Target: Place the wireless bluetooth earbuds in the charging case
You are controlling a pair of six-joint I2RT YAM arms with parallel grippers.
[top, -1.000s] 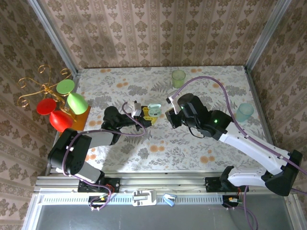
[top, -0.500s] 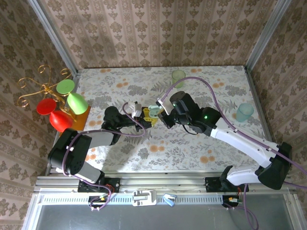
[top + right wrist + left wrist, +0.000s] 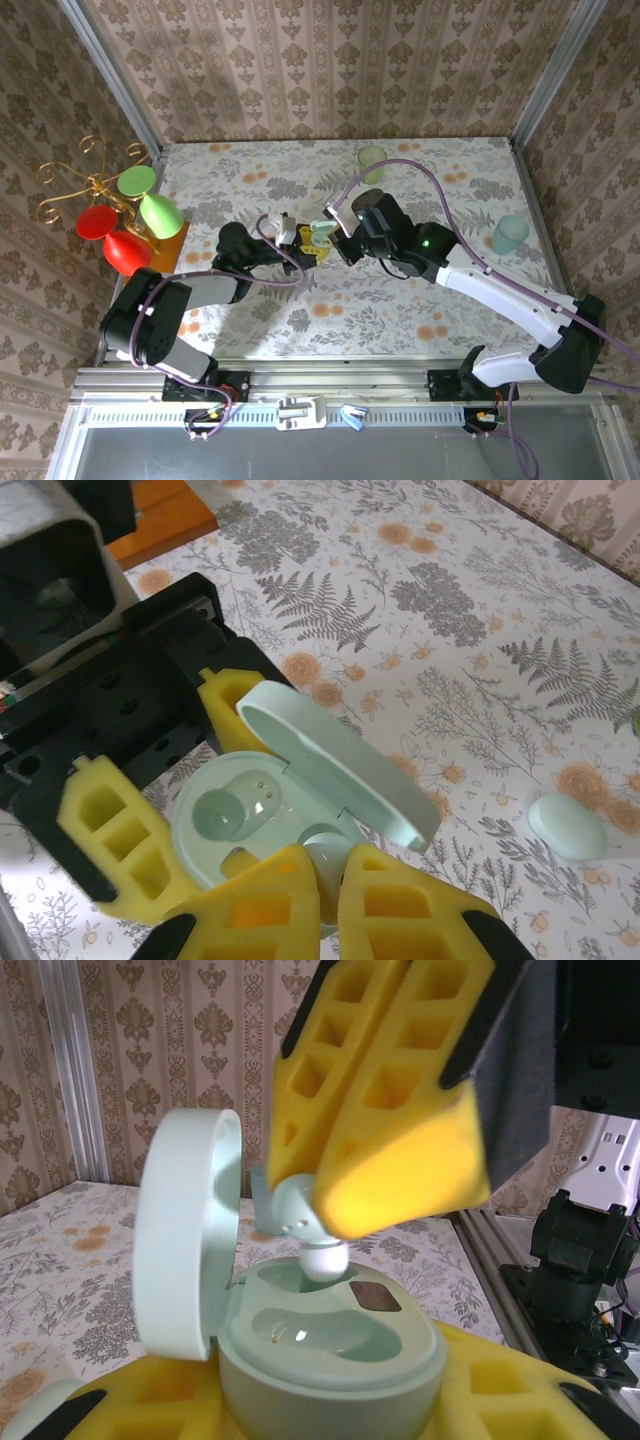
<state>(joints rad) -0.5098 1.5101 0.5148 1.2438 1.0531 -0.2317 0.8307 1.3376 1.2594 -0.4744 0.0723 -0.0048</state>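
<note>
Insertion step. Left hand (image 3: pixel 180 800) clamped round open charging case (image 3: pixel 330 1350). Right hand (image 3: pixel 328 870) pinched shut on whitish earbud (image 3: pixel 310 1235), poised over case beside empty socket (image 3: pixel 222 815); possibly touching, hard to tell. Next: lower straight, seat bud, release gently.

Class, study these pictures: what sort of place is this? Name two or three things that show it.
Probably a robot test cell dressed as a home: wallpaper-patterned panels in aluminium posts, a floral tablecloth, and a left arm and right arm bolted to a metal rail.
</note>
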